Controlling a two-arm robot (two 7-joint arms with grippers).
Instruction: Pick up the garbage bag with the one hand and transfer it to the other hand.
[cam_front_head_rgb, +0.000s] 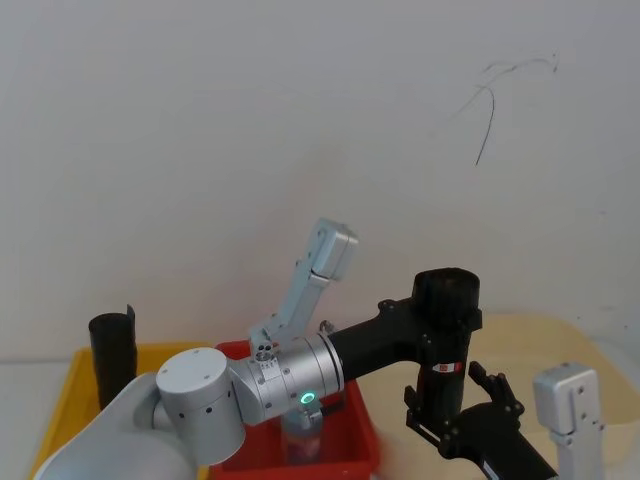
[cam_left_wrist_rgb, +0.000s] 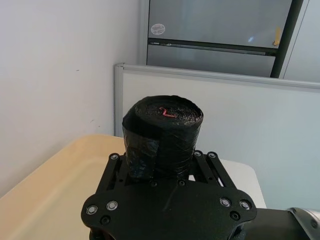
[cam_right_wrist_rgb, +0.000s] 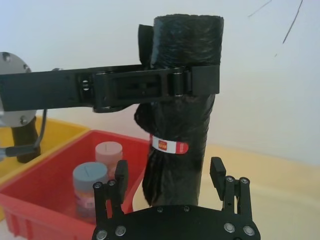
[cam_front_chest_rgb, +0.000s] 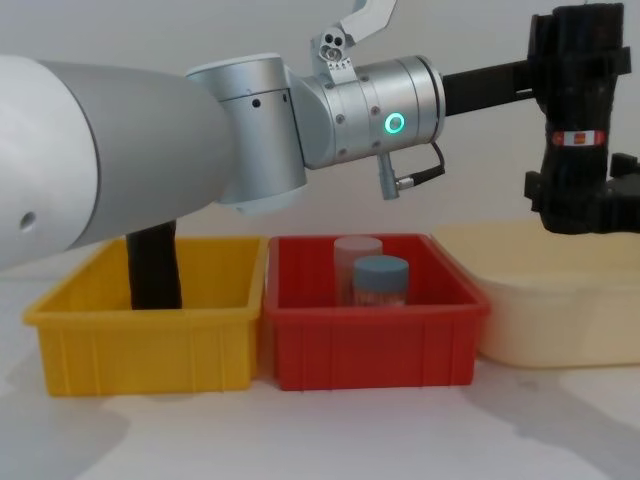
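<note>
Garbage bag (cam_right_wrist_rgb: 182, 45) stands upright in the air, a thick black roll with a narrow red-and-white label band (cam_right_wrist_rgb: 170, 145) below its middle. In the chest view it sits at the upper right of the frame, above a cream tub (cam_front_chest_rgb: 560, 320). In the head view it is right of centre in the lower half.

The left gripper (cam_left_wrist_rgb: 162, 165) reaches across from the left of the frame and is clamped around the upper part of the roll, holding it. The right gripper (cam_right_wrist_rgb: 169, 175) sits at the lower end of the roll with its fingers spread wide on either side. In the right wrist view, a gap shows between the roll and the finger at the frame's left, and the other finger is just beside the roll.

Lower in the chest view, a red bin (cam_front_chest_rgb: 375, 340) stands on the desk (cam_front_chest_rgb: 300, 430) at the frame's centre with two jars inside, one blue-lidded (cam_front_chest_rgb: 381, 280) and one pale (cam_front_chest_rgb: 357, 250). A yellow bin (cam_front_chest_rgb: 150, 345) touches it at the frame's left and holds a slim black roll (cam_front_chest_rgb: 155, 270) standing upright.
</note>
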